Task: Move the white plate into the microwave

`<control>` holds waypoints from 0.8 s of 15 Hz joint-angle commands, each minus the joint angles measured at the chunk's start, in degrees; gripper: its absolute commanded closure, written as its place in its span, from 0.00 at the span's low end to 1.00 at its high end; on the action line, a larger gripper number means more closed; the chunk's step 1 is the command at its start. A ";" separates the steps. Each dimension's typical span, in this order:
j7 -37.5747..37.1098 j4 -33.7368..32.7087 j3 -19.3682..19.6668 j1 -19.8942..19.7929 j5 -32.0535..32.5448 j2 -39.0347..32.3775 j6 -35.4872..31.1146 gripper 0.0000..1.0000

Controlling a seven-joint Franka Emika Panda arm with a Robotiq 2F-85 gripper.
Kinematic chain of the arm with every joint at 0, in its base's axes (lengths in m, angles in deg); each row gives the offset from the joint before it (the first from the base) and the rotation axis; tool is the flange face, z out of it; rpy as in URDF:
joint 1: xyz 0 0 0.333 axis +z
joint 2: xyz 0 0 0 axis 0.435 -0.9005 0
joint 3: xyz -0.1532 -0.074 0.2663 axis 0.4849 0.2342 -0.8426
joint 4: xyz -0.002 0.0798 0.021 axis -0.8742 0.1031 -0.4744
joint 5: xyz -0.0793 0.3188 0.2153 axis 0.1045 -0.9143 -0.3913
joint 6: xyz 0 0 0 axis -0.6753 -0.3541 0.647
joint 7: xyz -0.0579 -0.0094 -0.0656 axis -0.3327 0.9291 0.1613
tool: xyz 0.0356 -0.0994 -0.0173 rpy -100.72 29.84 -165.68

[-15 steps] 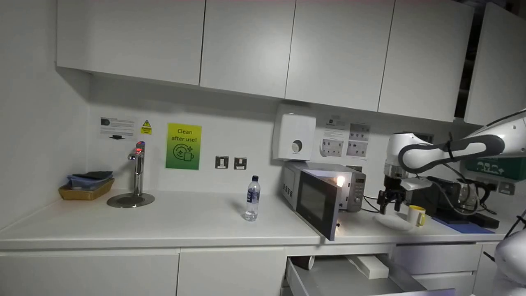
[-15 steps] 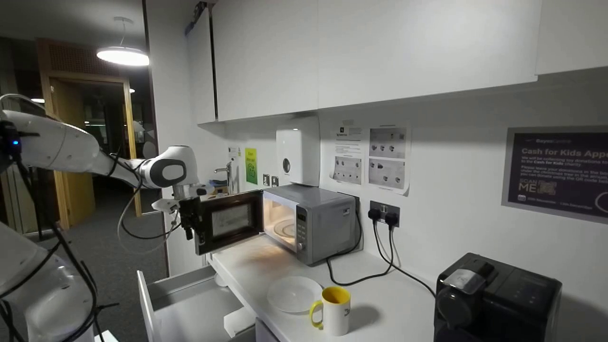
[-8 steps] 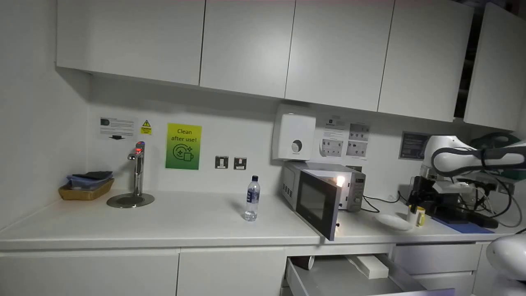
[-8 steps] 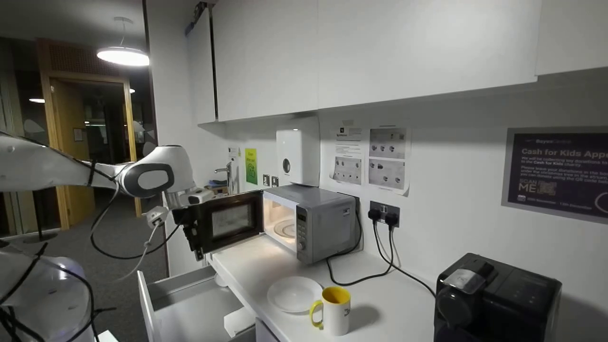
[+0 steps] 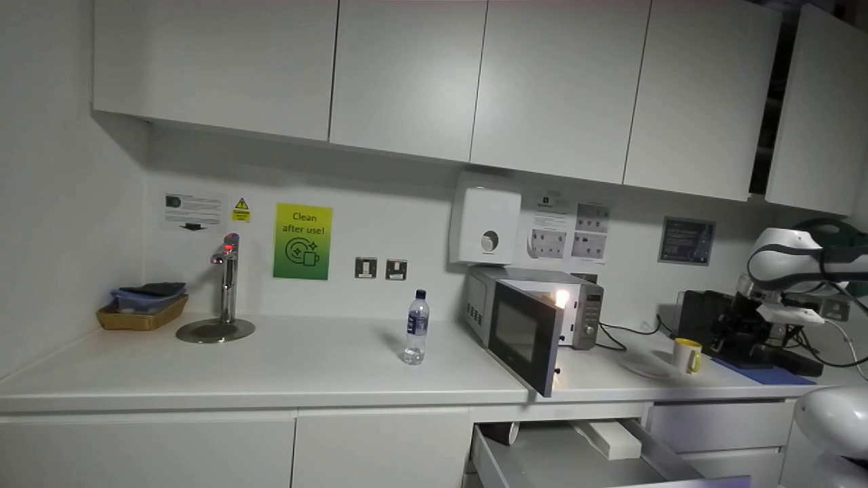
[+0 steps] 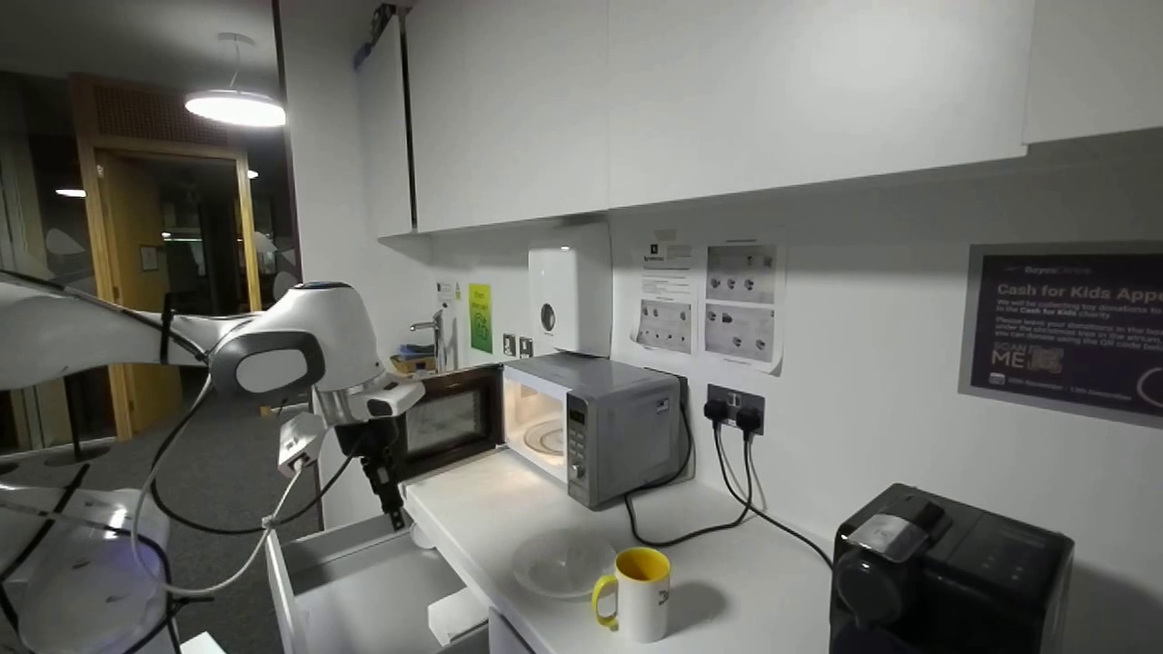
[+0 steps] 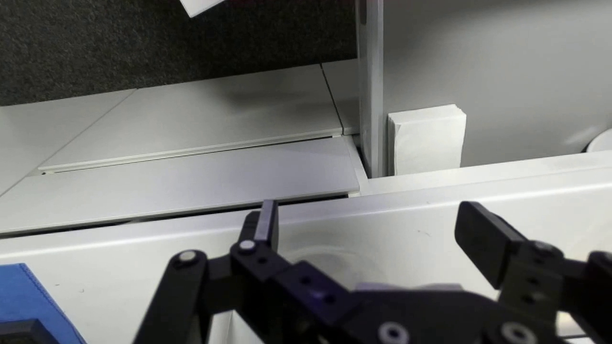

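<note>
The white plate (image 6: 556, 565) lies flat on the white counter beside a mug, looking faint; an exterior view (image 5: 641, 366) and the wrist view (image 7: 330, 260) also show it faintly. The silver-grey microwave (image 6: 627, 436) stands behind it against the wall, lit inside, with its dark door (image 5: 522, 332) swung open and a glass turntable (image 6: 545, 438) inside. My gripper (image 7: 368, 220) is open, with nothing between its fingers. In an exterior view it (image 6: 391, 509) hangs above the open drawer's side, apart from the plate. In an exterior view it (image 5: 736, 346) shows dark against the coffee machine.
A white and yellow mug (image 6: 645, 595) stands next to the plate. A black coffee machine (image 6: 954, 563) and a blue mat (image 5: 766, 375) lie beyond. A drawer (image 6: 363, 586) stands open below the counter, holding a white box (image 7: 428, 138). A bottle (image 5: 417, 332) stands left of the microwave.
My gripper has moved rightward in an exterior view, from over the plate to past the mug, and lower in an exterior view. The plate has not moved but looks fainter.
</note>
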 commanded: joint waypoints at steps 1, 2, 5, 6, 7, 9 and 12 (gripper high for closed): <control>6.22 -1.14 5.12 -0.98 -0.09 -2.80 -4.71 0.00; 6.98 -1.55 5.91 -0.86 -0.17 -4.40 -6.03 0.00; 6.13 -3.02 6.78 -0.08 -1.51 -9.97 -11.92 0.00; 5.21 -3.73 6.53 -0.13 -1.96 -12.28 -13.94 0.00; 4.15 -4.54 6.25 -0.32 -2.58 -14.71 -15.76 0.00; 1.43 -6.76 5.20 -1.35 -3.26 -19.98 -18.16 0.00; -1.79 -10.44 5.03 -1.06 -5.93 -25.73 -19.24 0.00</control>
